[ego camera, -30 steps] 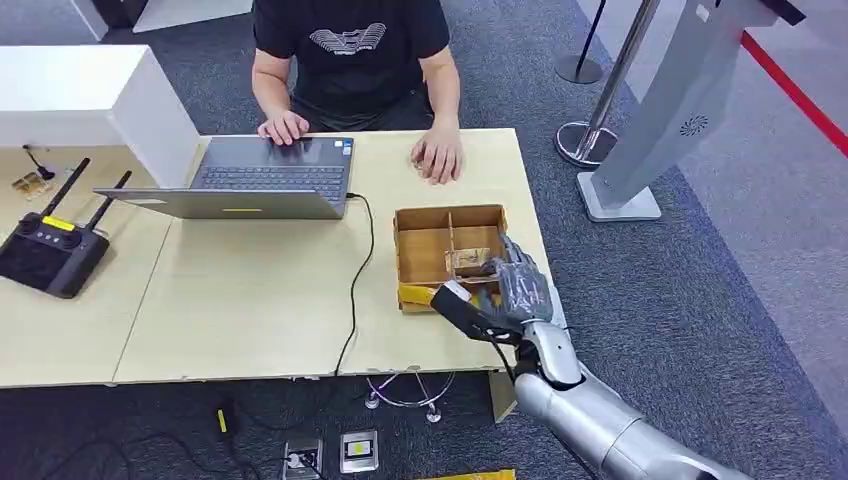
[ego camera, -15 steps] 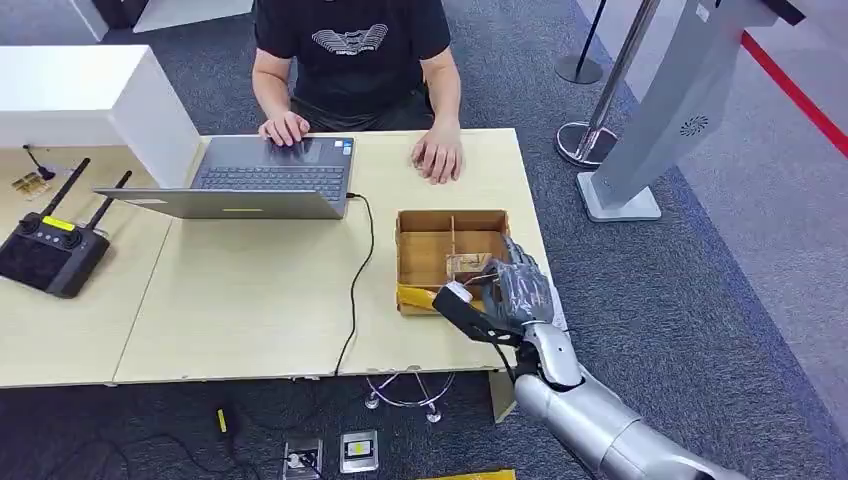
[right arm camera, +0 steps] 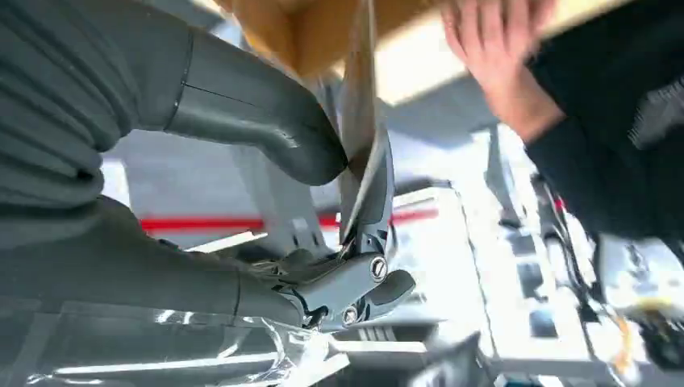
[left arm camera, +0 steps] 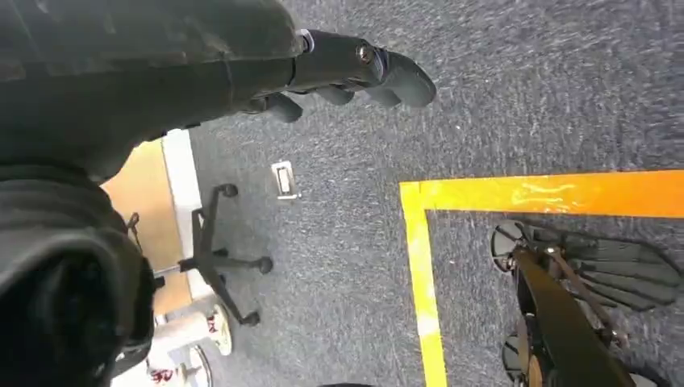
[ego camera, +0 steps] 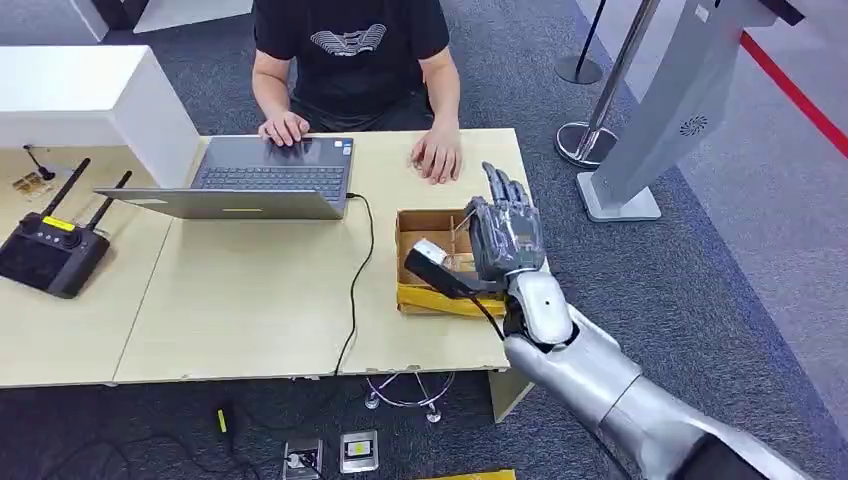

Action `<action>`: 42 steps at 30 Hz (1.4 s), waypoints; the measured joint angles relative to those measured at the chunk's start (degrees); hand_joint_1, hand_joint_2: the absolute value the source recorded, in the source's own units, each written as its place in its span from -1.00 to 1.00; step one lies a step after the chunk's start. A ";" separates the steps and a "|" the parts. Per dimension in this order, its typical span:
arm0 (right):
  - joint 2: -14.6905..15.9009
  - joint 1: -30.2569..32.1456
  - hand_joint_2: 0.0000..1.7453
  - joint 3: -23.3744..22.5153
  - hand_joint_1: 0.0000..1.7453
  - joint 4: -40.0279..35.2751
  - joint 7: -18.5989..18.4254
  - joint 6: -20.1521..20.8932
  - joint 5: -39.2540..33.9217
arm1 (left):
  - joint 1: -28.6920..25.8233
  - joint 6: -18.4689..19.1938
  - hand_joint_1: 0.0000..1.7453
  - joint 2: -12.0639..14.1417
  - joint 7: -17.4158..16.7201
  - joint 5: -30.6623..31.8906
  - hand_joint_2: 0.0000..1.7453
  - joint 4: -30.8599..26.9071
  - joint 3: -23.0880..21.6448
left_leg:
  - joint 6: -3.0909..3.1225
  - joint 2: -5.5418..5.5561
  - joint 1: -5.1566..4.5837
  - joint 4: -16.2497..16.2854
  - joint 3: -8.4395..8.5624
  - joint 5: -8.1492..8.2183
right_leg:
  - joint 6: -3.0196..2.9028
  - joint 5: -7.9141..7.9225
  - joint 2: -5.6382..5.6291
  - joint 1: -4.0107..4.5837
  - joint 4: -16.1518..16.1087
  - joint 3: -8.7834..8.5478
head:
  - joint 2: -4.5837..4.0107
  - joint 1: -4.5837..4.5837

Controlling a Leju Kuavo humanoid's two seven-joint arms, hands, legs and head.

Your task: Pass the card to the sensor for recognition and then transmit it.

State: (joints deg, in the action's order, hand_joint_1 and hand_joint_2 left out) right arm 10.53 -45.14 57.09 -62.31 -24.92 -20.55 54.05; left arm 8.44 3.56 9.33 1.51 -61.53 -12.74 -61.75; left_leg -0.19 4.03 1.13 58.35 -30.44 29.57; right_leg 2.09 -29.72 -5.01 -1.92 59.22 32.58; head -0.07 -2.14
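Holding the card (right arm camera: pixel 364 145) edge-on between thumb and a finger, the right hand (ego camera: pixel 505 240) hovers over the near right part of the cardboard box (ego camera: pixel 420 225), its other fingers spread and pointing to the far side. In the right wrist view the card shows as a thin grey sliver pinched against the thick thumb; in the head view I cannot make it out clearly against the box. The left hand (left arm camera: pixel 339 68) hangs over the carpet with fingers held open and nothing visible in them.

To do this step well, I judge the pinch should stay firm, since so thin a card could swivel or slip. The lift should clear the box walls before swinging right toward the grey kiosk (ego camera: pixel 665 110) standing far right on the floor, probably the sensor. Beyond the box, a person's hand (ego camera: pixel 437 155) rests flat on the table (ego camera: pixel 260 300), beside the laptop (ego camera: pixel 250 178).
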 joint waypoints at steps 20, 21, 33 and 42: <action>-4.00 -6.13 1.00 1.94 1.00 -2.39 -1.36 5.55 -0.43 | 0.26 0.00 -1.00 -0.44 -1.40 2.99 -1.00 0.00 -3.21 | 0.00 0.02 0.01 0.00 -0.02 0.00 | -0.01 0.00 0.01 0.01 -0.01 0.01 | 0.00 0.00; -4.13 -6.13 1.00 2.01 1.00 -2.21 -1.36 5.58 -0.48 | 0.26 0.00 -1.00 -0.44 -1.40 3.24 -1.00 0.00 -3.45 | 0.00 0.02 0.01 0.00 -0.02 0.00 | -0.01 0.00 0.01 0.01 -0.01 0.01 | 0.00 -0.02; -4.37 -5.71 1.00 2.34 1.00 -0.90 -1.64 5.64 0.33 | -0.03 0.00 -1.00 -0.68 -1.12 3.91 -1.00 0.00 -5.66 | 0.00 0.01 0.01 0.00 -0.02 0.00 | -0.01 0.00 0.01 0.01 -0.01 0.01 | 0.00 0.00; -4.33 -4.58 -1.00 2.21 -1.00 -0.90 -1.99 5.80 1.92 | 0.00 0.00 -1.00 -0.18 -0.96 4.85 -1.00 0.00 -6.12 | 0.00 0.01 0.01 0.00 -0.01 0.00 | -0.01 0.00 0.00 0.01 -0.01 0.02 | 0.00 0.00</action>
State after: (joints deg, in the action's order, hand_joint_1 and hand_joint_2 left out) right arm 6.21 -49.72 59.30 -63.21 -26.90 -14.75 55.97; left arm 8.44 3.56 9.16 0.55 -56.68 -12.74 -67.87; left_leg -0.20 4.04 1.15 58.35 -30.46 29.57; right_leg 2.08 -29.72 -5.01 -1.91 59.21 32.60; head -0.07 -2.14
